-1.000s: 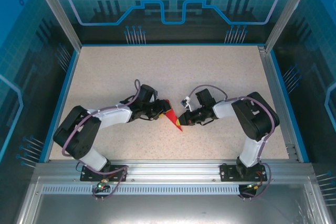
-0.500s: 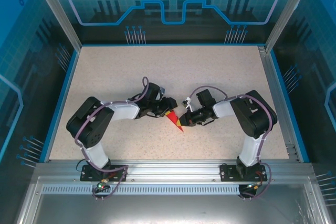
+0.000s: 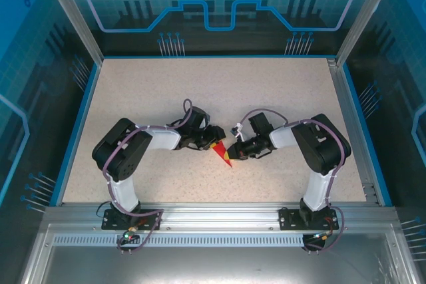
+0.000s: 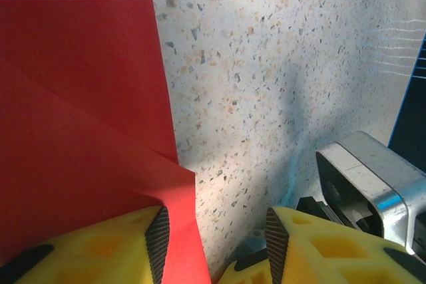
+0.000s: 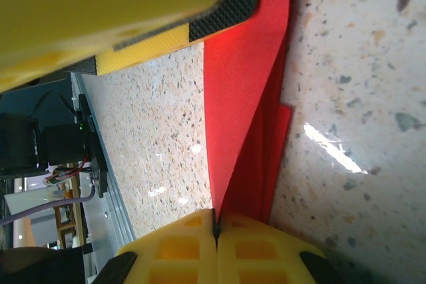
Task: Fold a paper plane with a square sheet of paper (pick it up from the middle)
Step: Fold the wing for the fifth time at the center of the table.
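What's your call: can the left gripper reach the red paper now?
Likely yes: the left gripper is open astride an edge of the paper plane, nothing in between; the right gripper pinches another part.

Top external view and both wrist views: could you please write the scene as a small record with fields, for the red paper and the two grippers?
thing: thin bright red folded paper, layered, with a pointed tip
place: on the speckled beige table, between both grippers
left gripper: open, one yellow finger above the paper's edge
right gripper: shut on the paper's folded layers
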### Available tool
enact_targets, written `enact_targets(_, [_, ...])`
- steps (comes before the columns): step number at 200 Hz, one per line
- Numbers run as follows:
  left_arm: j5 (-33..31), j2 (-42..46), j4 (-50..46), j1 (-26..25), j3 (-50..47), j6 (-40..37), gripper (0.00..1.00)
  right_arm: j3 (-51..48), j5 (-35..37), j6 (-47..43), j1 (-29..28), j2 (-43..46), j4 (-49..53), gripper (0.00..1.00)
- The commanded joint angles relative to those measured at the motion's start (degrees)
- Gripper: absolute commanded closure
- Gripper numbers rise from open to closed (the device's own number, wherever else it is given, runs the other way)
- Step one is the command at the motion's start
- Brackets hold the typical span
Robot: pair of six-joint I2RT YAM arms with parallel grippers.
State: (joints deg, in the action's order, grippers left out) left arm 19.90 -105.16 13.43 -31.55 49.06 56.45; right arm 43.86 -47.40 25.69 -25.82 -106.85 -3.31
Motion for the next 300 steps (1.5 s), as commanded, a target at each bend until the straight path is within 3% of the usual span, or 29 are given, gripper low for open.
enact_targets(1, [-2.30, -2.72, -1.77, 0.91, -0.83, -1.04, 0.54, -0.12, 4.22, 0.26, 0.88, -0.58, 5.07, 0.94])
enact_targets(117, [-1.90, -4.43, -3.24, 1.51, -0.63, -0.72, 0.56, -2.64, 3.90, -2.99, 0.62, 3.72, 10.10, 0.89])
enact_targets(155, [-1.88, -4.27, -3.33, 1.49, -0.80, -0.63, 0.57, -2.60, 5.06, -4.49, 0.61, 2.78, 12.84, 0.98])
enact_targets(184, [-1.97, -4.26, -3.67, 1.66, -0.80, -0.57, 0.57, -1.97, 8.48, -3.64, -0.83, 0.41, 14.82, 1.00])
enact_targets(226, [-1.85, -4.26, -4.05, 1.72, -0.72, -0.62, 0.57, -2.37, 9.63, -2.40, -1.42, 4.61, 15.93, 0.91])
enact_targets(300, [-1.77, -4.44, -4.38, 1.93, -0.53, -0.66, 0.57, -2.00, 7.00, -2.95, -1.38, 5.51, 19.10, 0.90])
